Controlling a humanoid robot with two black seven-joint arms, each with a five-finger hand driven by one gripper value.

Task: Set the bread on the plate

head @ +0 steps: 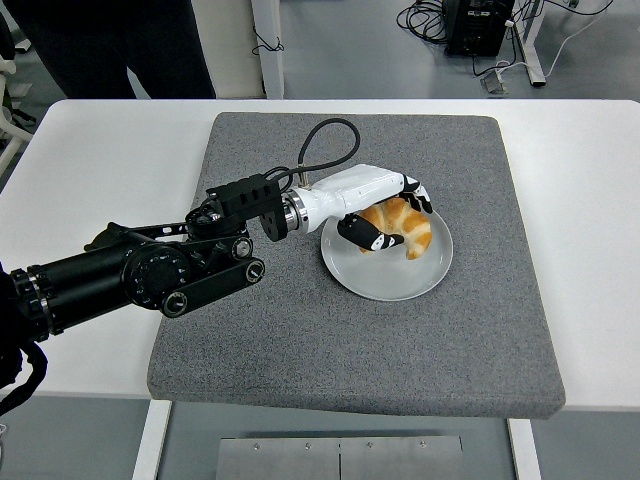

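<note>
A golden croissant [402,226] lies on the upper part of the white plate [385,276], which sits on the grey mat [300,330]. My left hand [385,215] reaches in from the left and is still curled around the croissant, thumb [362,235] in front of it and the other fingers [418,198] behind. The white forearm shell and black arm stretch back toward the left edge. The right arm does not show.
The grey mat covers the middle of the white table [90,160]. A black cable [325,140] loops above the wrist. A person in dark clothes [120,45] stands beyond the far left of the table.
</note>
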